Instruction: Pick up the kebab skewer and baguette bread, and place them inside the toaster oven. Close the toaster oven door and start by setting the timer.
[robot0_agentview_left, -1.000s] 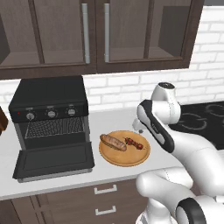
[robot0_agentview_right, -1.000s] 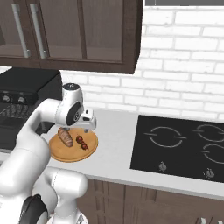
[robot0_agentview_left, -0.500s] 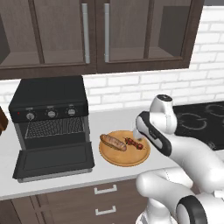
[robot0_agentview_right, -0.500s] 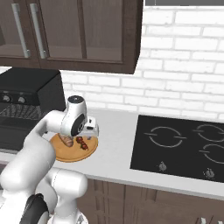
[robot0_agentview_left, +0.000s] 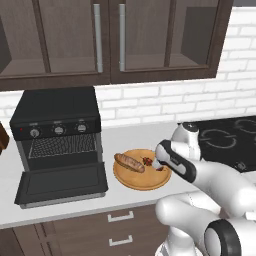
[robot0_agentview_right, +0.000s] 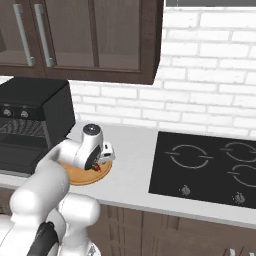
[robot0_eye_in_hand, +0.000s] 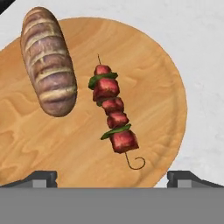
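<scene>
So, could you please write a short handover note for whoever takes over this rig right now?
Hand: open and holding nothing, poised over the wooden plate with the kebab skewer lying ahead of its fingertips.
Things: the kebab skewer and the baguette bread lie side by side on the plate, apart from each other. The plate sits on the counter just right of the toaster oven.
Done: the toaster oven door is already dropped open, and the rack inside looks bare.
Left: grasp the skewer, place it in the oven, do the same with the bread, close the door, set the timer.
</scene>
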